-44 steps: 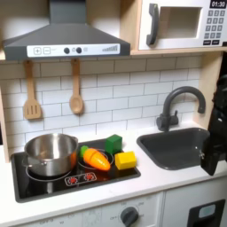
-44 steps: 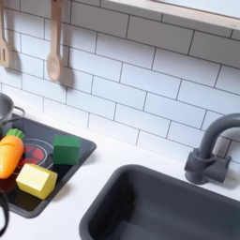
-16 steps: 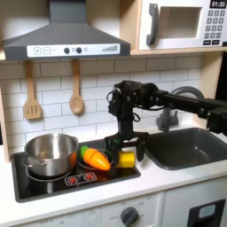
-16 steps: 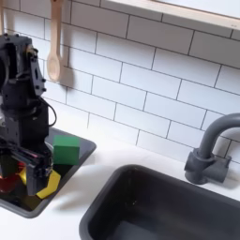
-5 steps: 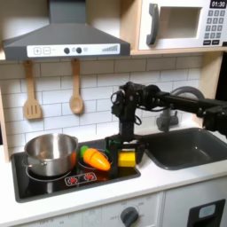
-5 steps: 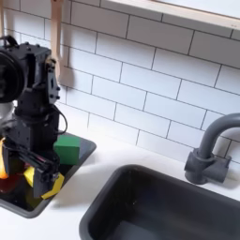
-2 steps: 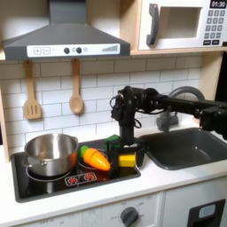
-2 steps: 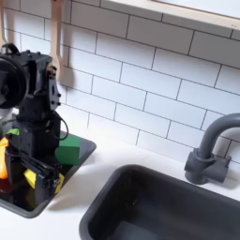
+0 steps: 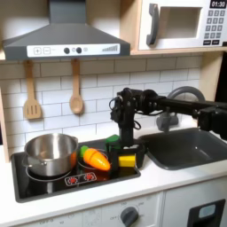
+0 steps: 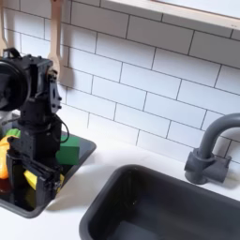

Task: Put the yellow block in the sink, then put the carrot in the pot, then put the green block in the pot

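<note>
The yellow block (image 9: 127, 161) sits low over the black stovetop (image 9: 53, 184), between the fingers of my gripper (image 9: 127, 163), which reaches straight down and is shut on it. In the second exterior view the gripper (image 10: 36, 184) hides most of the yellow block (image 10: 30, 177). The green block (image 9: 113, 142) (image 10: 67, 150) rests just behind. The orange carrot (image 9: 95, 160) lies to the first exterior view's left of the gripper, and a sliver of the carrot (image 10: 3, 169) shows in the second exterior view. The silver pot (image 9: 50, 152) stands at the stove's left. The dark sink (image 9: 186, 147) (image 10: 159, 208) lies to the right.
A dark curved faucet (image 9: 177, 99) (image 10: 211, 150) rises behind the sink. Wooden utensils (image 9: 76, 89) (image 10: 54, 42) hang on the white tile wall. A range hood (image 9: 62, 35) and a microwave (image 9: 182, 22) sit overhead. White counter (image 10: 98, 178) separates stove and sink.
Over the last second the gripper has come in over the stove from the right and down, with the yellow block now between its fingers. Carrot, green block and pot have stayed put.
</note>
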Controlling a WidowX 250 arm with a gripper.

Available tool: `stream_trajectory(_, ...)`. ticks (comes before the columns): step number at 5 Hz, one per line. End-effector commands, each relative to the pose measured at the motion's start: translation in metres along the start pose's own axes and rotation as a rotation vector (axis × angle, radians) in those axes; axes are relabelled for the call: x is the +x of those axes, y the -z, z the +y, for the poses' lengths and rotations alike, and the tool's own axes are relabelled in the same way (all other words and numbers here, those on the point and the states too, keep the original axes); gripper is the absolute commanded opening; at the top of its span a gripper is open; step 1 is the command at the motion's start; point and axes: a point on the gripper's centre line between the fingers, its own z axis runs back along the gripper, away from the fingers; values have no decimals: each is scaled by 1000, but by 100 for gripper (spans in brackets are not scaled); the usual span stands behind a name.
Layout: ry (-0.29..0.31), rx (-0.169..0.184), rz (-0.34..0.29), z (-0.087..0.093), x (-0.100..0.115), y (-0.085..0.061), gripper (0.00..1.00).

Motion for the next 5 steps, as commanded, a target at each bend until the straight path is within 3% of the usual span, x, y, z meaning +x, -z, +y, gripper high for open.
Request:
stream_trajectory(1,0,-2,-5,1,6,1,100)
stream_trajectory(5,35,-15,-23,-3,15,0,100)
